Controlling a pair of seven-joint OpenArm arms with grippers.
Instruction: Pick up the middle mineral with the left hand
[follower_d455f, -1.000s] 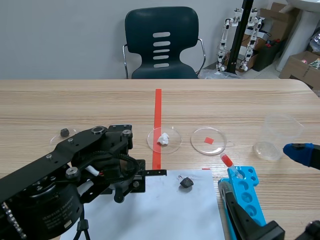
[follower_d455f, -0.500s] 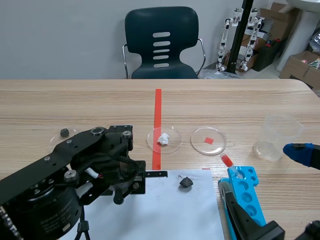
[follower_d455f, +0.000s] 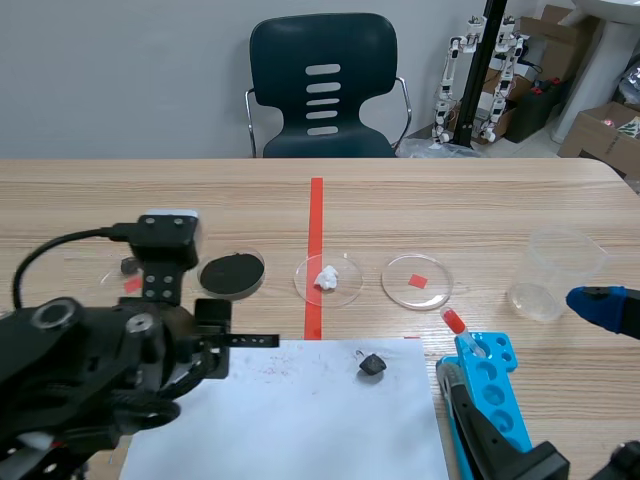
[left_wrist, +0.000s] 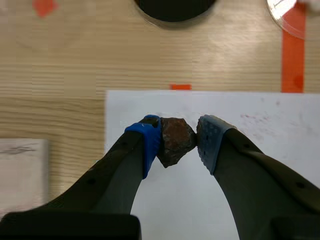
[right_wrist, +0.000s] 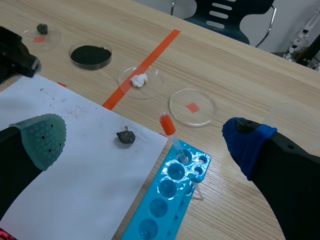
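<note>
Presently, the left tool (left_wrist: 178, 141) is clenched on the dark reddish-brown mineral (left_wrist: 173, 145), which is pinched between its two pads over the white sheet (left_wrist: 260, 107). At the tool's twelve o'clock, a dish of black powder (left_wrist: 174, 6) stands on the bench (left_wrist: 75, 65). The right tool (right_wrist: 145, 137) is released, its fingers wide apart. A small dark stone (right_wrist: 126, 136) lies on the sheet ahead of it, with a blue tube rack (right_wrist: 172, 197) at the stone's four o'clock.
</note>
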